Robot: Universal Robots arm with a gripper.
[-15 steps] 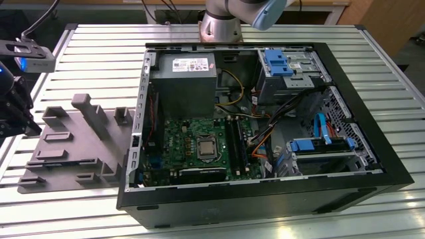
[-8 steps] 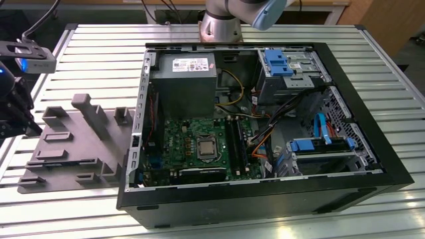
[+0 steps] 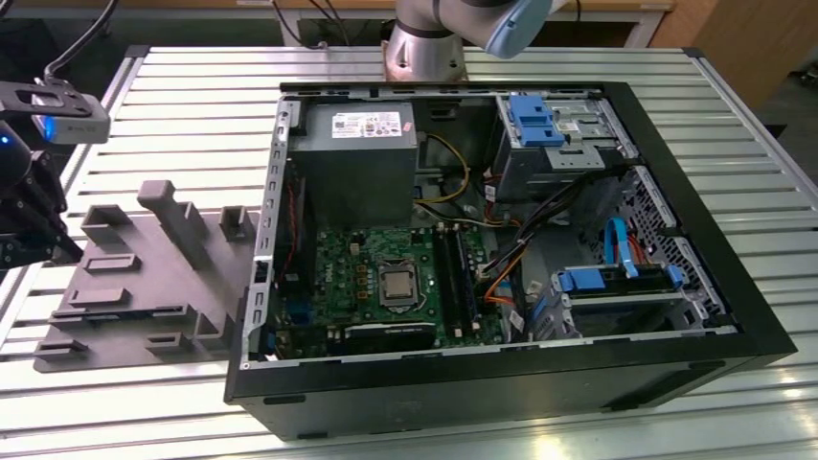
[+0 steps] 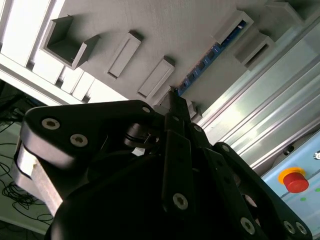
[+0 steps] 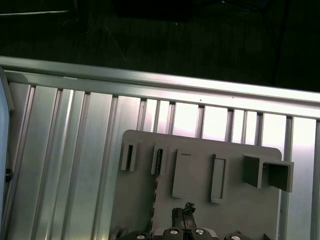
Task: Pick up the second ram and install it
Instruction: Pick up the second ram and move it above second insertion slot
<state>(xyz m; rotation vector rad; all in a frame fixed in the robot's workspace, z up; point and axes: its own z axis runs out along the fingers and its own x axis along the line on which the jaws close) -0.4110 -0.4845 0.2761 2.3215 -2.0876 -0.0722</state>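
The second ram (image 4: 207,62) shows as a thin blue-black strip standing on edge in a slot of the grey holder tray (image 4: 165,30). My gripper (image 4: 176,97) hovers just off one end of the strip, its black fingers drawn together with nothing between them. In the first wrist view the gripper (image 5: 185,209) hangs over the tray (image 5: 235,210). In the exterior view the gripper (image 3: 36,240) is at the far left, beside the tray (image 3: 141,287). The green motherboard (image 3: 383,278) lies inside the open case, with its long black slots (image 3: 455,278).
The open computer case (image 3: 511,383) fills the middle of the slatted metal table (image 3: 192,125), with a grey power supply (image 3: 352,168), blue drive brackets (image 3: 531,120) and loose cables. A red button (image 4: 295,181) sits beyond the table edge. The arm's base (image 3: 428,43) stands behind the case.
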